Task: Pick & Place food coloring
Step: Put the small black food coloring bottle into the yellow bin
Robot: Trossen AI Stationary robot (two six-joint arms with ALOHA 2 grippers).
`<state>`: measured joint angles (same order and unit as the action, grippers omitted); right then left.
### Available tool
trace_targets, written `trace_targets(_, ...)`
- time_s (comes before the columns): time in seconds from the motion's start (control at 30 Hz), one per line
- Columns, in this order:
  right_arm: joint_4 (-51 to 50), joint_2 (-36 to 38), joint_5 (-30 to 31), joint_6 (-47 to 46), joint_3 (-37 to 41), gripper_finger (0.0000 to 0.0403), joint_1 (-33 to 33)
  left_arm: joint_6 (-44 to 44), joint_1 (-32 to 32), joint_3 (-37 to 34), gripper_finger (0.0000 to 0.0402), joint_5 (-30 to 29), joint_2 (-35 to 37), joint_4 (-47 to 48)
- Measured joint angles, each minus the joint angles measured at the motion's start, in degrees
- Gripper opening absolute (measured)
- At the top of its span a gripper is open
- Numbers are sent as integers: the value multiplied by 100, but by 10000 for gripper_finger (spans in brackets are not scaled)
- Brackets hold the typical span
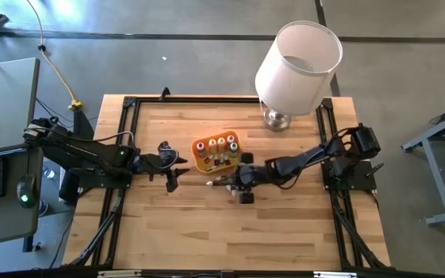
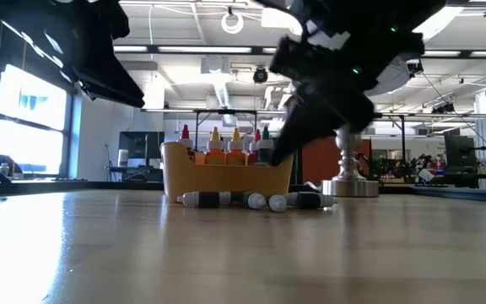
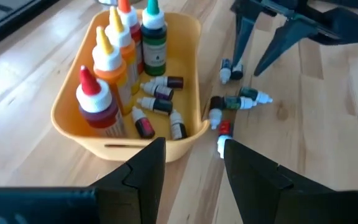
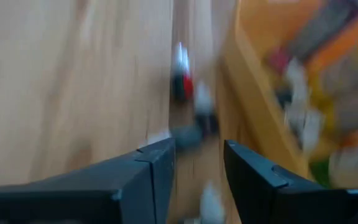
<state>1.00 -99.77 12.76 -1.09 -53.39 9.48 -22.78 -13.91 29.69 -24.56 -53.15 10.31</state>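
The orange tray (image 3: 185, 134) holds several upright food coloring bottles (image 3: 107, 59) with red, orange and green bodies, and small vials (image 3: 157, 102) lying on its floor. Several more vials (image 3: 238, 99) lie on their sides on the wood beside the tray (image 1: 216, 152), also seen in the low view (image 2: 256, 201). My right gripper (image 1: 235, 179) is open and tipped down over these loose vials (image 4: 182, 87), one finger close by a vial (image 3: 229, 71). My left gripper (image 3: 194, 162) is open on the tray's left side (image 1: 176, 164), touching nothing.
A white-shaded lamp (image 1: 296, 62) stands on a metal base (image 2: 351, 186) at the table's far right, behind my right arm. A black frame (image 1: 126, 131) runs along the table's edges. Bare wood (image 1: 230, 232) lies on the near side of the tray.
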Motion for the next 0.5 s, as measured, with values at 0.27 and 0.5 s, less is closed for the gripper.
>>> trace_targets(0.27,-1479,0,21,-521,4,142,265,-201,2,-89,161,-35,0,-68)
trace_targets(0.5,-1310,0,70,-550,323,142,132,-201,1,-89,161,-47,0,-182)
